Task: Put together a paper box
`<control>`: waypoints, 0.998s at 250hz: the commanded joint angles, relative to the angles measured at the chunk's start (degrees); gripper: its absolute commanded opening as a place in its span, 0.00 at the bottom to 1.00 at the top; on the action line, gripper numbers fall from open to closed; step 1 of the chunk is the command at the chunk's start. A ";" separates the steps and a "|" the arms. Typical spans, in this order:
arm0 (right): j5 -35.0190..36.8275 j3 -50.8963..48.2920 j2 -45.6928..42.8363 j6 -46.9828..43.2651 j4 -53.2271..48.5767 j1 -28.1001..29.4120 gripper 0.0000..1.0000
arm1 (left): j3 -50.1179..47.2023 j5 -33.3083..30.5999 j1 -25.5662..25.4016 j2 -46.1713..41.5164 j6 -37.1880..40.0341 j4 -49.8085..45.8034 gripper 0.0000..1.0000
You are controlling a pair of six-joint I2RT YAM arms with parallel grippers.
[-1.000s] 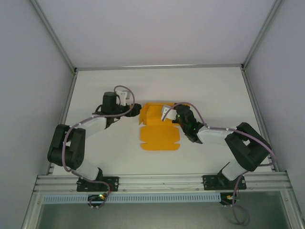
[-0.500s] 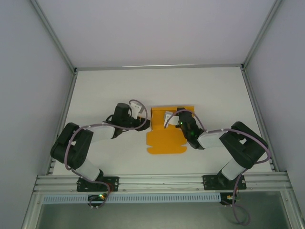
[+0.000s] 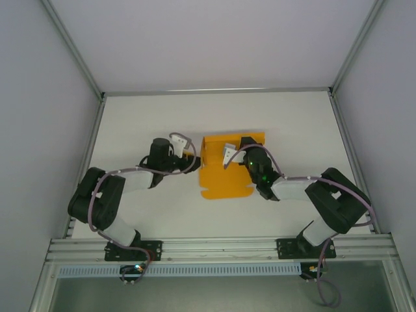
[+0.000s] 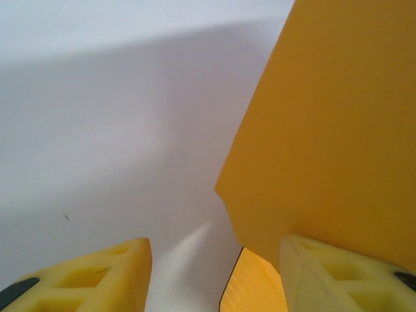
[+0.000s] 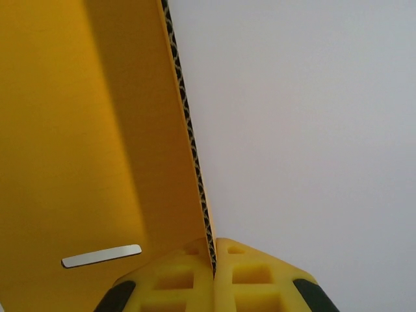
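The box lies at the middle of the top view, part folded: a flat panel with a scalloped edge points toward the bottom of the frame, and the upper part stands raised as walls.

The right gripper pinches a wall, fingers pressed together on the corrugated edge at the bottom of the right wrist view. That grip likely keeps the wall upright and the sheet from sliding while the other side is worked.

The left gripper sits at the box's left wall, fingers spread. White table shows between them, and one finger is against the orange panel that fills the right of the left wrist view. Nothing is pinched there; it looks placed to push or fold that side inward.

The left wall's free edge slants down toward the finger gap, so a careless closing could crease it.

The table is bare above and to both sides of the box in the top view, leaving space to swing flaps. The arms themselves crowd the lower left and lower right.
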 commanded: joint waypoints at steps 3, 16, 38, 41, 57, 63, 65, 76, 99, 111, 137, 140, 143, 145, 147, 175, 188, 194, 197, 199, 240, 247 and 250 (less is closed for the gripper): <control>-2.52 2.00 5.91 -5.06 7.52 -1.05 0.00 | 3.24 2.26 0.95 2.82 -0.46 1.90 0.54; -2.70 2.57 8.83 -6.84 9.82 -1.16 0.00 | 4.30 1.86 0.89 4.04 0.06 1.41 0.54; -2.37 2.95 13.98 -8.84 14.76 -1.10 0.00 | 5.27 0.78 2.34 5.58 0.09 0.16 0.52; -2.31 2.97 14.59 -9.06 15.33 -1.08 0.00 | 5.30 0.65 2.44 5.77 0.10 0.10 0.52; -1.93 2.82 16.88 -9.53 16.76 -0.97 0.00 | 4.38 0.47 2.72 6.24 -0.33 0.61 0.52; -1.91 2.66 17.44 -9.63 16.78 -0.91 0.00 | 3.95 0.37 2.78 6.25 -0.57 0.98 0.51; -1.91 2.58 17.56 -9.72 16.81 -0.86 0.00 | 3.81 0.30 2.80 6.25 -0.68 1.04 0.51; -2.00 2.09 18.04 -9.62 16.96 -0.62 0.00 | 2.93 0.45 2.87 6.16 -1.27 2.01 0.51; -1.64 0.73 18.55 -10.30 17.19 0.26 0.00 | 1.08 0.73 2.71 6.15 -1.94 3.89 0.51; -1.36 0.01 18.75 -10.77 17.32 0.55 0.00 | 0.56 0.99 2.76 6.14 -2.01 4.39 0.51; -0.22 -1.19 19.38 -11.28 19.19 0.58 0.00 | 0.09 2.55 2.66 5.78 -2.26 4.53 0.50; -0.16 -1.21 19.34 -11.43 19.10 0.57 0.00 | 0.08 2.78 2.63 5.69 -2.40 4.62 0.50; -0.15 -1.27 19.30 -11.54 19.17 0.57 0.00 | 0.02 3.09 2.67 5.61 -2.51 4.66 0.49; -0.11 -1.34 19.26 -11.60 19.23 0.61 0.00 | -0.03 3.24 2.68 5.50 -2.66 4.77 0.49; -0.21 -1.39 19.22 -11.61 19.37 0.58 0.00 | -0.08 3.44 2.68 5.40 -2.75 4.89 0.49; -0.50 -1.16 17.62 -11.44 19.53 0.70 0.00 | -1.26 6.78 3.18 3.18 -5.02 9.80 0.50; -0.74 -1.06 17.06 -11.42 19.27 0.58 0.00 | -1.66 7.92 3.58 1.86 -6.42 11.79 0.51; -0.84 -1.07 16.94 -11.52 19.24 0.57 0.00 | -1.42 9.33 3.54 1.41 -6.75 11.94 0.51; -0.85 -1.05 16.95 -11.53 19.17 0.57 0.00 | -1.22 9.86 3.59 1.15 -6.79 11.82 0.51; -0.85 -1.05 16.93 -11.62 19.14 0.61 0.00 | -1.02 10.14 3.55 1.09 -6.70 11.68 0.52; -0.69 -0.66 17.79 -11.63 19.24 0.68 0.00 | 2.36 15.48 3.51 3.34 -5.61 10.37 0.51; -0.64 -0.61 17.94 -11.64 19.33 0.66 0.00 | 3.03 16.22 3.50 4.17 -5.75 10.47 0.51; -0.62 -0.61 17.99 -11.67 19.42 0.65 0.00 | 3.29 16.58 3.46 4.61 -5.78 10.49 0.50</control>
